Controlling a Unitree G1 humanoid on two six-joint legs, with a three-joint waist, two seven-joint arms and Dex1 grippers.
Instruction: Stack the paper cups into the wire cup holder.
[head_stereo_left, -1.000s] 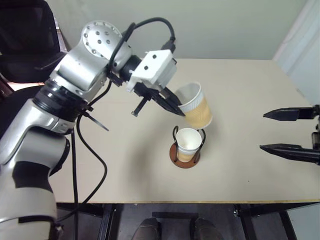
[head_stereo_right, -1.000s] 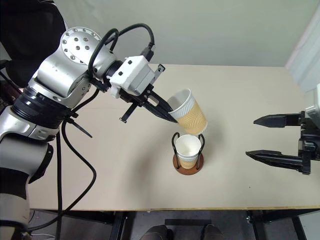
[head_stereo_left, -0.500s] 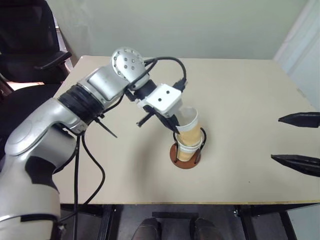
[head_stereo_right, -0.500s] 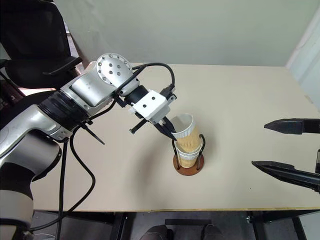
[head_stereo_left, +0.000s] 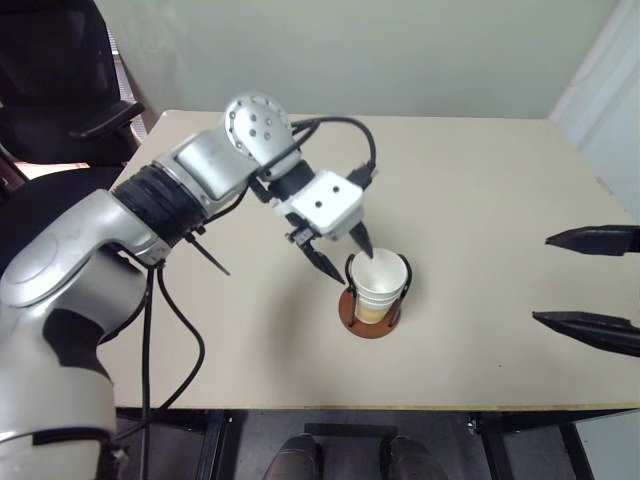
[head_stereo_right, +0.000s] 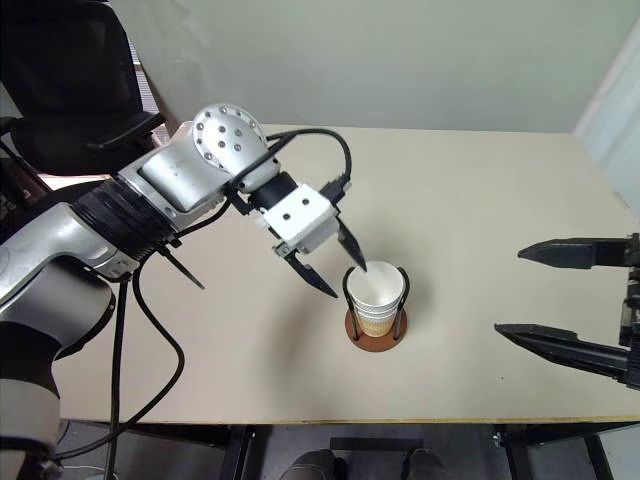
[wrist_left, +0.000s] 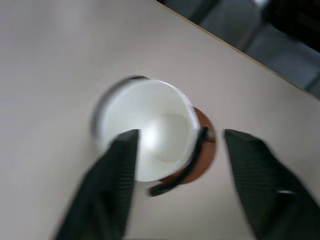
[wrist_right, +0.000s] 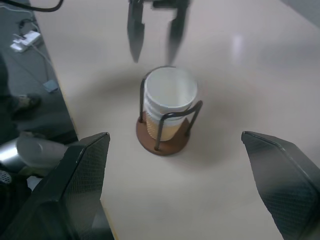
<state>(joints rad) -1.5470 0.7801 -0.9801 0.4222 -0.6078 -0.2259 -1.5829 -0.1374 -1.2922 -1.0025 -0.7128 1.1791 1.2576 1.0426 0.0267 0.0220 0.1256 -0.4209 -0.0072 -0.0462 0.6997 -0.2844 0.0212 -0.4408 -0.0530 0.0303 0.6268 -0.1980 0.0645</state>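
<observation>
Tabletop: pale beige, wide, running from the near edge to the far wall; it carries the cup holder and the cups

Chair: black, at the far left beyond the tabletop's corner

Left arm: silver and black, reaching from the left across the tabletop toward its middle, with a white block at the wrist and a black cable looping over it

Left gripper: just left of the cups and slightly above them, pointing down and to the right; jaws apart, holding nothing, one finger tip at the far left of the top cup's rim, the other out to the near left, clear of the holder

Right gripper: at the right edge, well apart from the holder; jaws spread wide, empty, both black fingers pointing left

Cup holder: near the middle of the tabletop, toward the near side; round reddish-brown base flat on the tabletop, thin black wire loops upright around the cups

Paper cups: nested one inside another within the wire loops, upright, white inside and at the rims, tan-orange lower down; how many are in the stack I cannot tell
</observation>
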